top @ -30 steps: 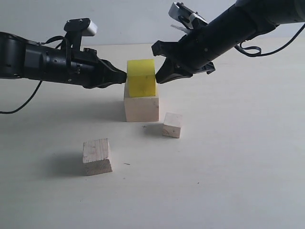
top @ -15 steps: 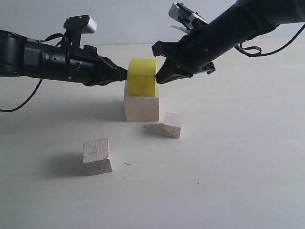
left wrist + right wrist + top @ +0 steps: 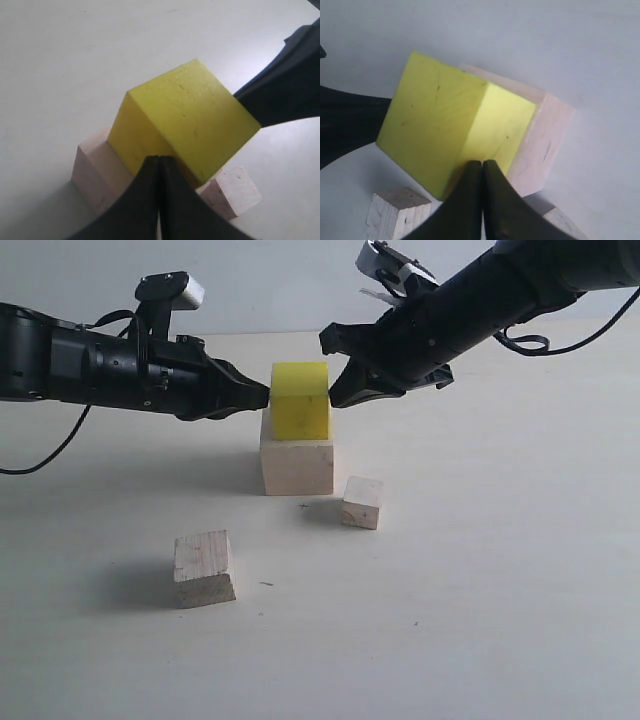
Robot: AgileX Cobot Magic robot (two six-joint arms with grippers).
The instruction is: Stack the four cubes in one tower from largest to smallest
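The bright yellow cube (image 3: 300, 400) sits on the large wooden cube (image 3: 297, 467), roughly centred. My left gripper (image 3: 263, 395) is shut, and its closed tip touches the yellow cube's left face (image 3: 185, 120). My right gripper (image 3: 336, 397) is also shut, its tip against the cube's right face (image 3: 440, 125). Neither holds anything. The small wooden cube (image 3: 361, 502) lies on the table just right of the stack. The medium wooden cube (image 3: 204, 568) lies nearer the front, to the left.
The pale table (image 3: 500, 590) carries only the cubes. The left arm (image 3: 90, 370) stretches in from the left and the right arm (image 3: 480, 300) comes down from the upper right, meeting at the yellow cube's two sides.
The left gripper has barely moved, and the yellow cube sits in about the same place on the large cube. The right gripper has shifted sideways a little. The loose cubes have not moved.
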